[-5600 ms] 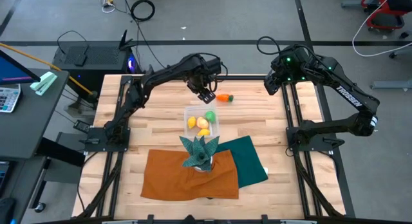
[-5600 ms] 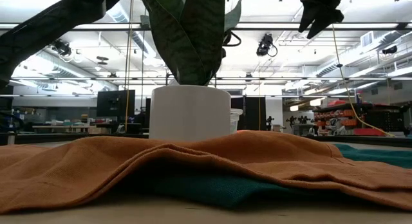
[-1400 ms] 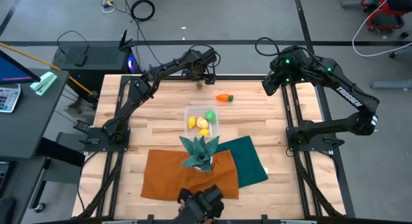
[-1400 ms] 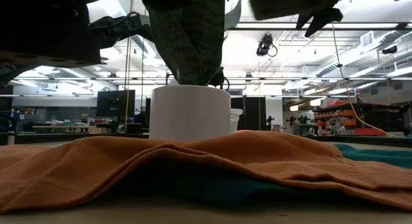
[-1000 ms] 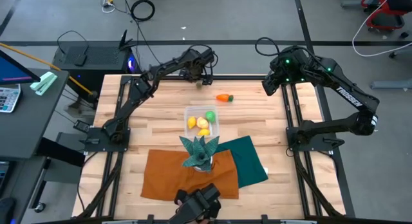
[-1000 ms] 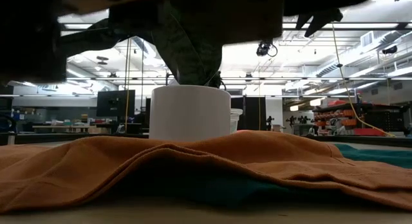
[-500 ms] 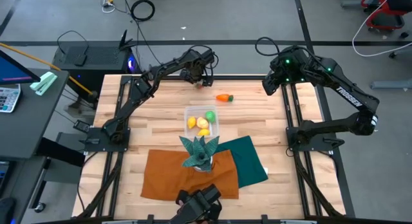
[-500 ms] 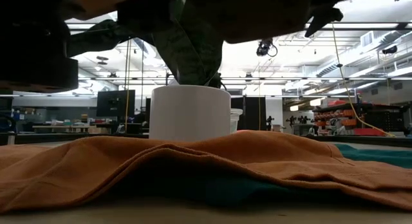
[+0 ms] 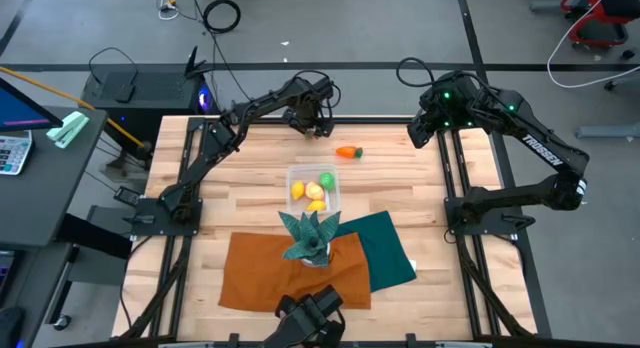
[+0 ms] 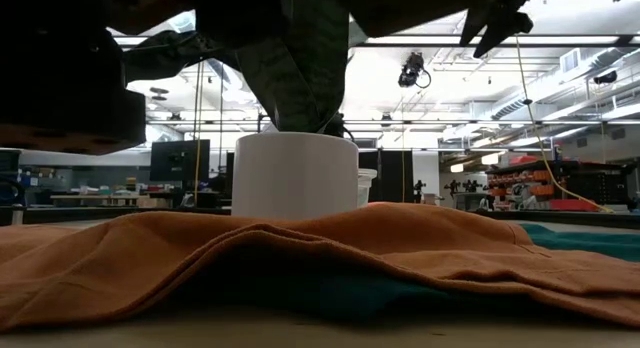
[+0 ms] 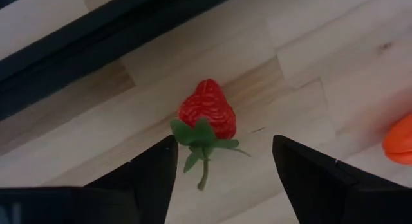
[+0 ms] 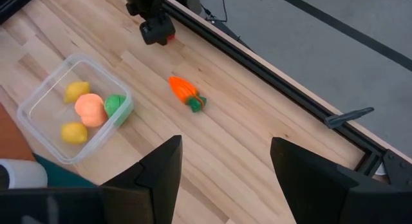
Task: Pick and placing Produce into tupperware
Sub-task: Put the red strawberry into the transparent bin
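A red strawberry (image 11: 207, 114) with green leaves lies on its side on the wood near the table's far edge. My left gripper (image 11: 223, 147) (image 9: 316, 122) hangs above it, open, with one finger on either side and not touching. An orange carrot (image 9: 347, 152) (image 12: 185, 93) lies on the table to the right of it. The clear container (image 9: 314, 191) (image 12: 74, 108) stands mid-table and holds yellow, orange and green pieces. My right gripper (image 12: 225, 179) (image 9: 424, 130) is open and raised over the far right corner.
A teal spiky plant in a white pot (image 9: 309, 235) (image 10: 295, 173) stands on an orange cloth (image 9: 290, 273), which overlaps a green cloth (image 9: 385, 248). A dark object (image 9: 310, 323) sits at the table's near edge and darkens the top of the low view. Bare wood lies around the carrot.
The dark object at the near edge has come into view, and its shadow-like shape has moved across the top of the low view. My left arm has moved down and sideways; my right arm has kept still.
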`<action>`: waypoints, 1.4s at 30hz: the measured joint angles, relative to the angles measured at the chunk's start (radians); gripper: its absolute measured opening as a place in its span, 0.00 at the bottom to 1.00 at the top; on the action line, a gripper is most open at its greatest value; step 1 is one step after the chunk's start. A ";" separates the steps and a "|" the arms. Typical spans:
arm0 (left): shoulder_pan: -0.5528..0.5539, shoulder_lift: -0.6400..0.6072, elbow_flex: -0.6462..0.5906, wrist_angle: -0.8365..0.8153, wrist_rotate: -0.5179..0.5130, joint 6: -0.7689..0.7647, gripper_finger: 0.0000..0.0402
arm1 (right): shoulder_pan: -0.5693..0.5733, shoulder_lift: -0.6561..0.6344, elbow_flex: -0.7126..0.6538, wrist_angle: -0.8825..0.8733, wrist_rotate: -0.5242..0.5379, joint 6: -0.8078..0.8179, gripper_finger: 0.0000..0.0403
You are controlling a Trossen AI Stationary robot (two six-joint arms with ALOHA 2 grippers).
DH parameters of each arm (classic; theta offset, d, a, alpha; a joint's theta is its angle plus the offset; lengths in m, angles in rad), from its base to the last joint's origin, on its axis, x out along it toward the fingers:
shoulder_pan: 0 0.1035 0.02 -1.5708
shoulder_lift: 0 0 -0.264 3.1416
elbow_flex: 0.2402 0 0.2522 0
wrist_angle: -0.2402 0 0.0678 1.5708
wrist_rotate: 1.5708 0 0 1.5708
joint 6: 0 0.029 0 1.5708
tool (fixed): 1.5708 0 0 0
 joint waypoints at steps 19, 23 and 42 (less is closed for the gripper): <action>0.026 0.000 0.000 -0.007 -0.003 -0.045 0.65 | 0.000 0.000 0.000 0.000 0.000 0.011 0.51; 0.027 0.011 0.001 0.009 0.023 -0.048 0.65 | 0.000 0.000 0.000 0.001 0.000 0.011 0.51; 0.025 0.027 0.001 0.039 0.038 -0.042 0.61 | 0.000 0.000 0.000 0.008 -0.001 0.010 0.51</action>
